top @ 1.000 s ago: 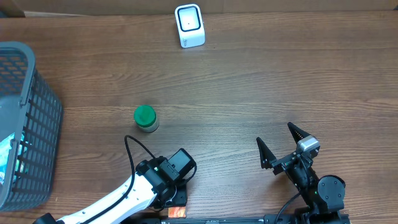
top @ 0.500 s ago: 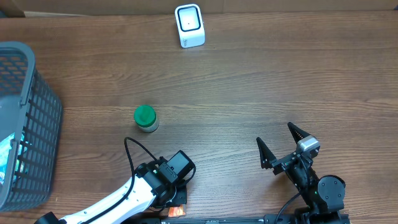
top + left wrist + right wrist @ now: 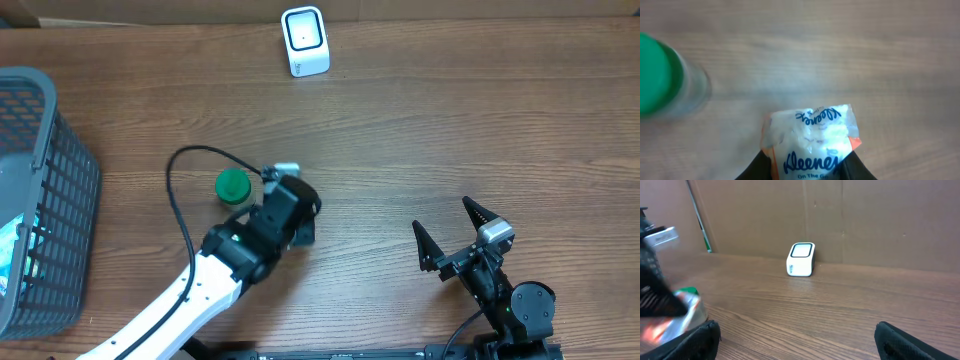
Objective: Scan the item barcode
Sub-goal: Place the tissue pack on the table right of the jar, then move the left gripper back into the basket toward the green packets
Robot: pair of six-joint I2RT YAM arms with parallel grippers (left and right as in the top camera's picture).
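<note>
Left end effector (image 3: 806, 169) clamped on Kleenex pack (image 3: 812, 132) near green-lidded jar (image 3: 660, 80); right end effector (image 3: 441, 214) spread apart.

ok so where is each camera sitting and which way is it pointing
overhead: above the table, looking straight down at scanner, green-capped jar, basket; left arm and right arm show.
left wrist: on the left arm, looking down at the table; left gripper holds a tissue pack.
right wrist: low, facing across the table toward the scanner; open right gripper fingers at the bottom corners.
shared: overhead and right wrist both see the scanner.
</note>
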